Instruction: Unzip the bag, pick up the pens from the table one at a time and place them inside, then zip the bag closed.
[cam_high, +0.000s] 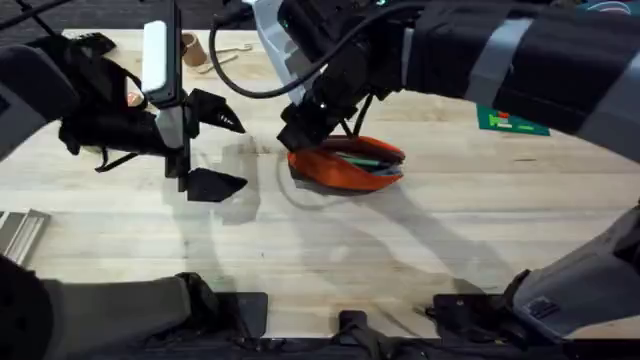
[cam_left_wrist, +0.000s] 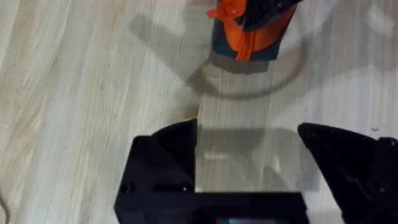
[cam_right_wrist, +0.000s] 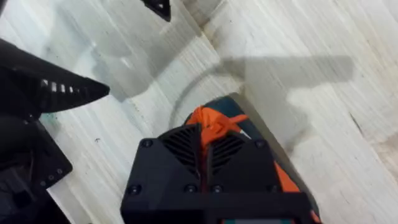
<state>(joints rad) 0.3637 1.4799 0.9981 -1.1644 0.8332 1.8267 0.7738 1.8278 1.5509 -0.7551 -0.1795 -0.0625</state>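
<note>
The bag (cam_high: 348, 166) lies near the middle of the table (cam_high: 330, 260), a little toward the far edge, its long axis running roughly left to right. Its zipper is open along most of the top, and a green pen (cam_high: 358, 159) shows inside the mouth. The right gripper (cam_high: 300, 128) sits on the bag's left end, fingers pressed together on an orange tab of fabric or zipper pull (cam_right_wrist: 211, 127) there. From that end the open track runs away to the right, so closing it probably means drawing the pull along the bag's length. The left gripper (cam_high: 220, 150) hangs just left of the bag, jaws spread and holding nothing, the bag's near end (cam_left_wrist: 249, 34) straight ahead of it, well placed to brace that end.
</note>
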